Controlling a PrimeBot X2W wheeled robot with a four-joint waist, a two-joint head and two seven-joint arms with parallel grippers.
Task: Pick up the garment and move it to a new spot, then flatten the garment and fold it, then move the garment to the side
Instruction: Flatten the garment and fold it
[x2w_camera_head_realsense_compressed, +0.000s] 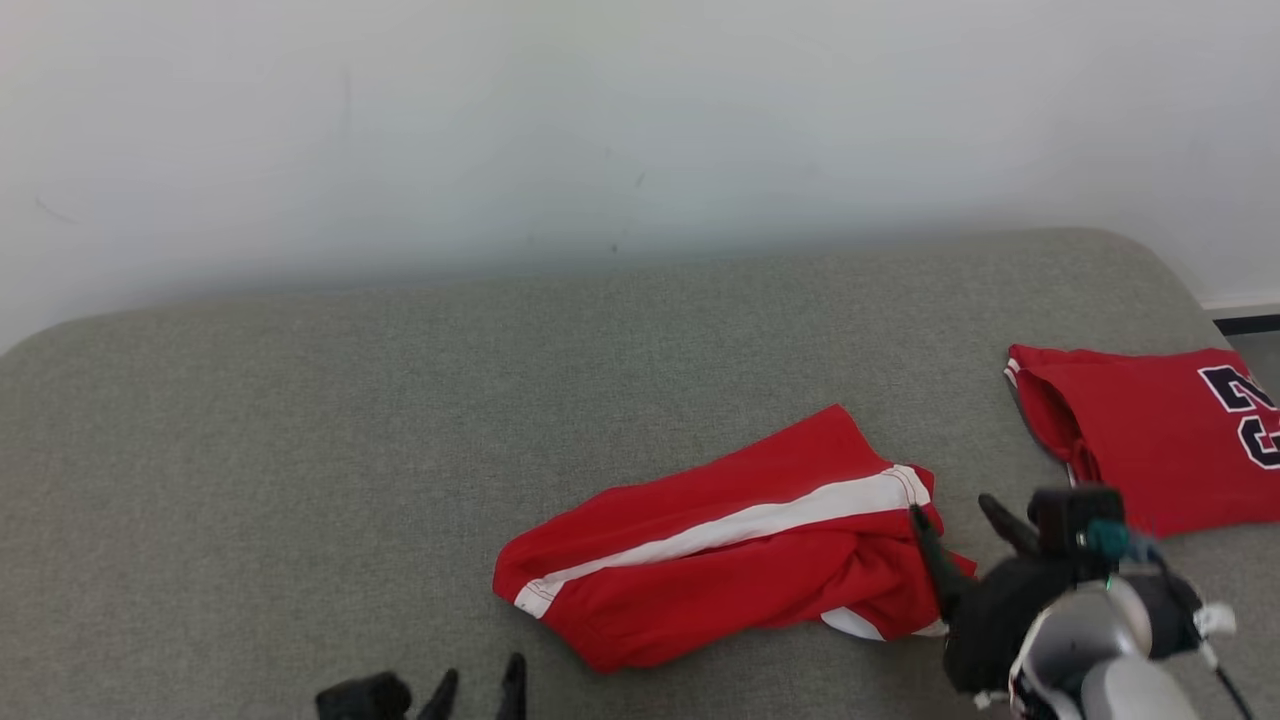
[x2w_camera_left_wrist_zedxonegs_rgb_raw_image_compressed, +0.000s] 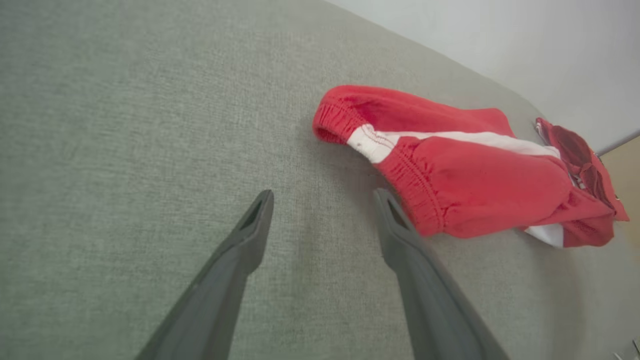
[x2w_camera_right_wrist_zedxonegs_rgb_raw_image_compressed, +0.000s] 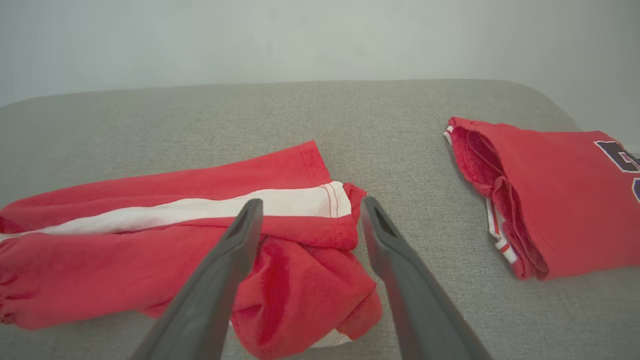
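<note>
The garment (x2w_camera_head_realsense_compressed: 720, 540) is a pair of red shorts with a white side stripe, lying crumpled and slanted on the grey padded surface (x2w_camera_head_realsense_compressed: 350, 450). My right gripper (x2w_camera_head_realsense_compressed: 952, 510) is open at its right end. In the right wrist view the right gripper (x2w_camera_right_wrist_zedxonegs_rgb_raw_image_compressed: 311, 204) has its two fingers on either side of the bunched hem of the garment (x2w_camera_right_wrist_zedxonegs_rgb_raw_image_compressed: 150, 250); contact is unclear. My left gripper (x2w_camera_head_realsense_compressed: 482, 675) is open at the bottom edge, short of the waistband. In the left wrist view the left gripper (x2w_camera_left_wrist_zedxonegs_rgb_raw_image_compressed: 324, 196) hangs over bare fabric, with the garment (x2w_camera_left_wrist_zedxonegs_rgb_raw_image_compressed: 465, 175) just right of it.
A folded red shirt (x2w_camera_head_realsense_compressed: 1160, 440) with dark lettering lies at the far right of the surface, also in the right wrist view (x2w_camera_right_wrist_zedxonegs_rgb_raw_image_compressed: 550, 200). A pale wall (x2w_camera_head_realsense_compressed: 640, 130) runs behind the surface. The surface's rounded right corner (x2w_camera_head_realsense_compressed: 1150, 260) drops off near the shirt.
</note>
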